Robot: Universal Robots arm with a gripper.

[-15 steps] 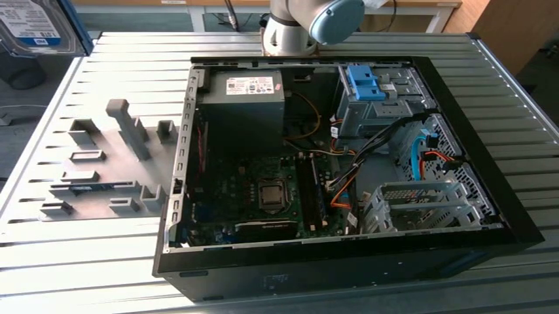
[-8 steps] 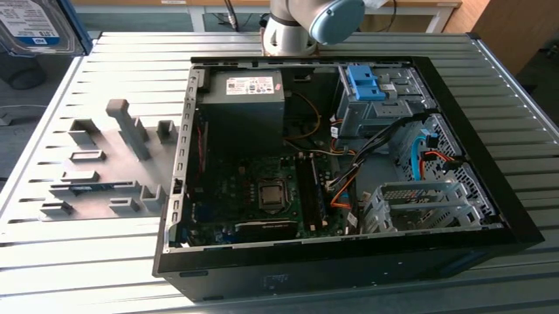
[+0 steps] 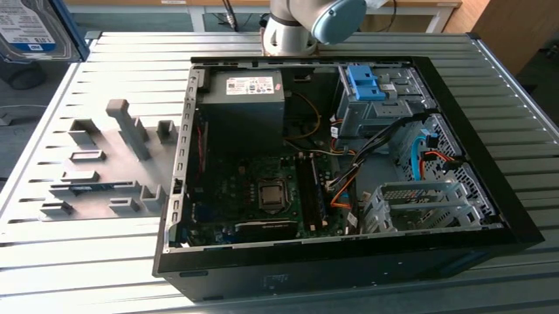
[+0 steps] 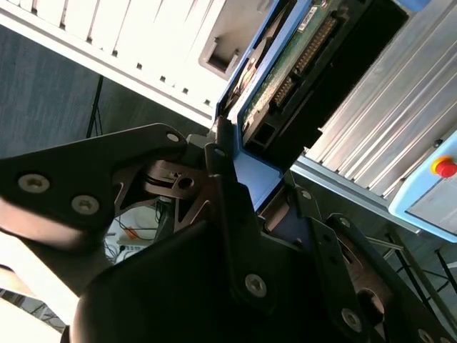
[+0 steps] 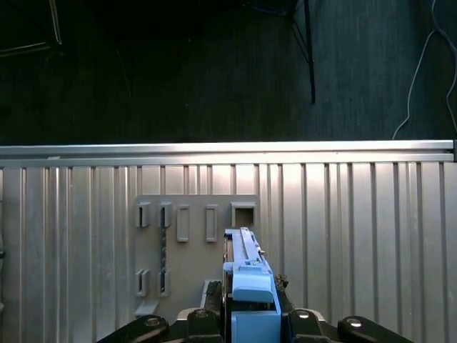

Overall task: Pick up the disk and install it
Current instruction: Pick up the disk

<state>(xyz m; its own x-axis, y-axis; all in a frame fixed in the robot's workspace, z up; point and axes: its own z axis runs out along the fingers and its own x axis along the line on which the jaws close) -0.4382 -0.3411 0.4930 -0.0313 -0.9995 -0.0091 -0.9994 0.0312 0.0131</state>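
The disk [image 3: 33, 29] hangs high at the exterior view's upper left, beyond the table's corner, its white label with a blue lower band facing the camera. In the second wrist view my gripper [image 4: 260, 187] is shut on the disk [image 4: 285, 75], whose green circuit board and blue rail stick out past the dark fingers [image 4: 223, 168]. The first wrist view has the disk [image 5: 246, 271] edge-on, its blue rail clamped in the gripper [image 5: 250, 309], above the grey fixture plate [image 5: 196, 239].
An open computer case [image 3: 489, 216] lies on the ribbed metal table [image 3: 96, 261], with an empty silver drive cage [image 3: 419, 206], a blue latch piece on a grey cage [image 3: 371, 91] and a dark power supply box [image 3: 243, 108]. The fixture plate [image 3: 96, 173] lies beside it.
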